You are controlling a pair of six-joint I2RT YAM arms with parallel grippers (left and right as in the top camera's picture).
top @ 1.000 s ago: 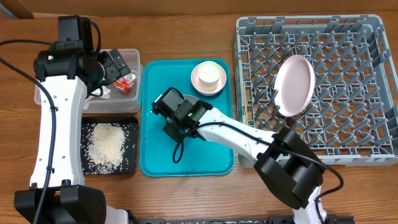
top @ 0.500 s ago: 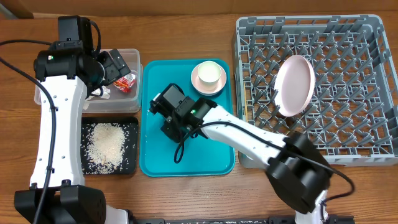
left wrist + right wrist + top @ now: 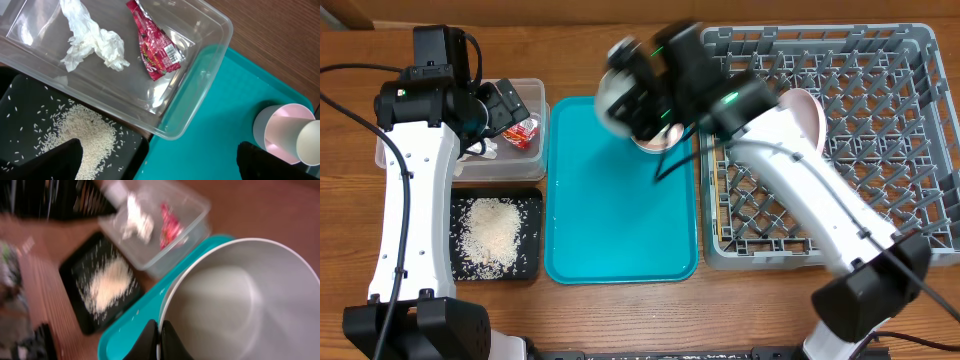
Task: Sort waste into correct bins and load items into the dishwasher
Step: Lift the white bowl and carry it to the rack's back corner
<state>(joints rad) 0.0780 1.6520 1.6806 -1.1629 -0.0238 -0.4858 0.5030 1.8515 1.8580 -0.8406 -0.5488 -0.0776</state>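
The left pincer [image 3: 503, 108] hangs released above the clear tub [image 3: 200, 95], which holds the crumpled tissue [image 3: 92, 42] and red wrapper [image 3: 157, 50]. Rice [image 3: 80, 137] lies in the black tray [image 3: 20, 110] beside it. Over the teal tray's [image 3: 620, 210] far edge, the right pincer [image 3: 159, 335] is clenched on the grey-white bowl's [image 3: 235, 300] rim, left of the dish rack [image 3: 880, 130].

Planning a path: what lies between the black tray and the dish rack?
The teal tray, bare along that stretch, lies between the black tray and the rack, per the overhead view.
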